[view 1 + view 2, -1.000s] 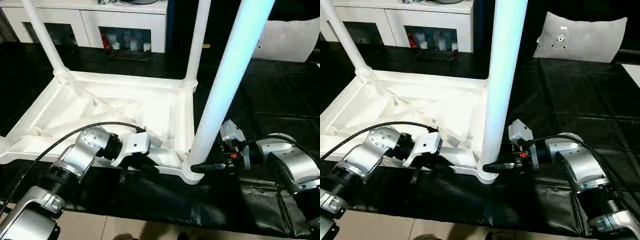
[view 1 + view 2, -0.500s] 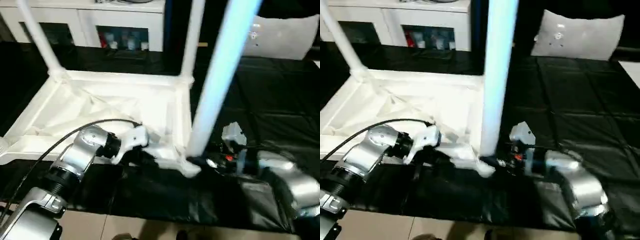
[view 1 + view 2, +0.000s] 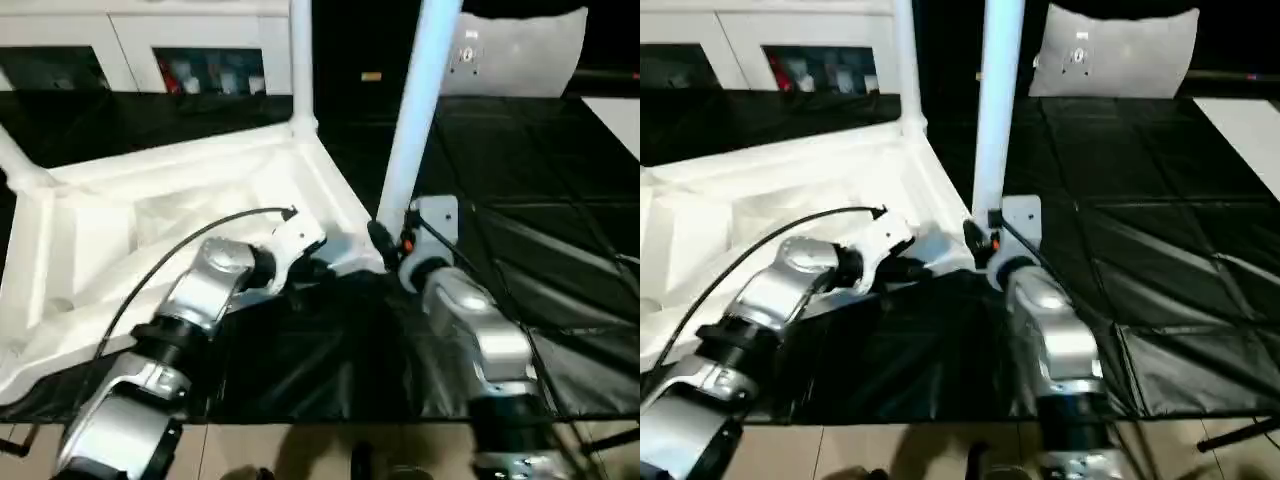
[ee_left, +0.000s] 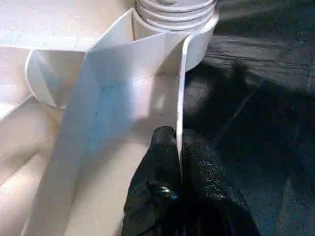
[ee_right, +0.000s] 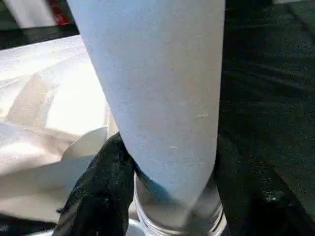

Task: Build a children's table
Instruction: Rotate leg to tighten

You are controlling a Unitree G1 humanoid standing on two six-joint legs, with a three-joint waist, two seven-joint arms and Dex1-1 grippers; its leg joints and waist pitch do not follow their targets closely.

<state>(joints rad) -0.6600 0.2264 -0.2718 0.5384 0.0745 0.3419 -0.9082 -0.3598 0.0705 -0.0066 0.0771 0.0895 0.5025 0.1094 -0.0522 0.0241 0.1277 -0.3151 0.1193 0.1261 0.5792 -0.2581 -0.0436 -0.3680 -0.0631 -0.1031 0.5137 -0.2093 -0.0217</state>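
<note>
The children's table lies upside down on a black mat: a white tabletop (image 3: 180, 190) with its ribbed underside facing up. One white leg (image 3: 415, 120) stands in the near right corner socket (image 4: 177, 14). My right gripper (image 3: 385, 240) is shut on this leg just above the socket, with a black finger (image 5: 98, 191) on each side of the tube. My left gripper (image 4: 178, 142) is shut on the tabletop's thin near rim, close to that corner. Another leg (image 3: 300, 60) stands at the far corner. A third leg (image 3: 15, 165) shows at the left edge.
White cabinets (image 3: 150, 45) with dark openings line the back. A grey cushion (image 3: 520, 50) lies at the back right on the black mat (image 3: 520, 200). A strip of light floor (image 3: 300, 450) runs along the near edge of the mat.
The table has been turned on the mat, and my right forearm comes up from below. Both grippers keep their holds on the rim and the leg.
</note>
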